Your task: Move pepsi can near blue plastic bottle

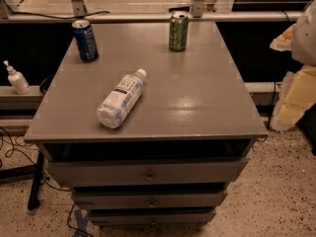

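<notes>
The pepsi can [85, 40], dark blue with a silver top, stands upright at the far left corner of the grey cabinet top [197, 93]. The blue plastic bottle [121, 99], pale and clear with a white cap and white label, lies on its side in the front left half of the top, cap pointing to the far right. The can is well apart from the bottle, behind it. My gripper [289, 83] shows as pale cream shapes at the right edge of the view, off the cabinet's right side and far from both.
A green can [178, 31] stands upright at the far middle of the top. A small white pump bottle [16, 78] sits on a ledge to the left, off the cabinet. Drawers are below the front edge. A metal rail runs behind.
</notes>
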